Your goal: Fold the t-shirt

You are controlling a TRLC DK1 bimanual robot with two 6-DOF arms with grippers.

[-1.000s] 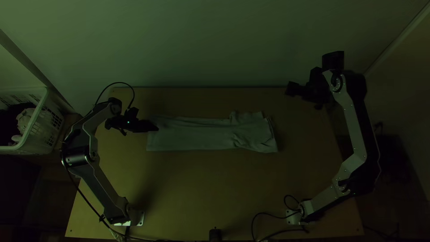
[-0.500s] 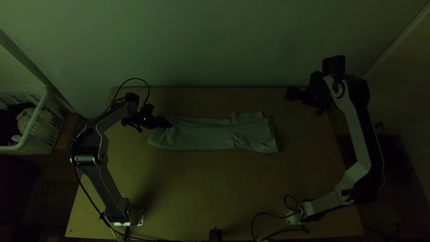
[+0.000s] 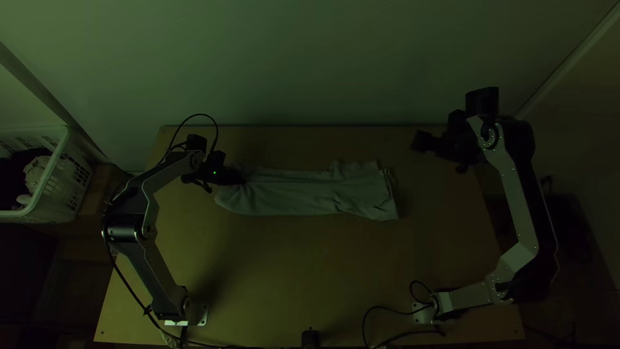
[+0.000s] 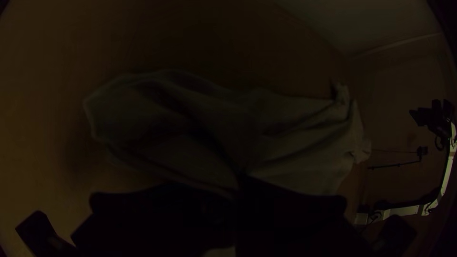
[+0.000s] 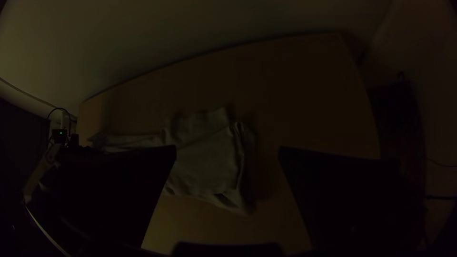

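The grey t-shirt (image 3: 290,194) lies as a long folded strip across the upper middle of the table, its right part wrinkled. At its left end my left gripper (image 3: 240,176) holds the far corner. In the left wrist view, the fingers of that gripper (image 4: 238,190) are closed together on the shirt (image 4: 295,138), and the cloth bulges out around them. My right gripper (image 3: 418,141) is beyond and to the right of the shirt's right end. In the right wrist view, the right gripper (image 5: 227,157) has its fingers wide apart, with the shirt (image 5: 204,162) lying below.
A white basket (image 3: 58,171) with cloth in it stands off the table's left side. Cables run along the near edge of the table (image 3: 310,278), beside a small black object (image 3: 310,338). A pale wall rises behind the far edge.
My left gripper has moved right, and the shirt's left end is now drawn inward and rounded. The right gripper has come slightly nearer the table's near side.
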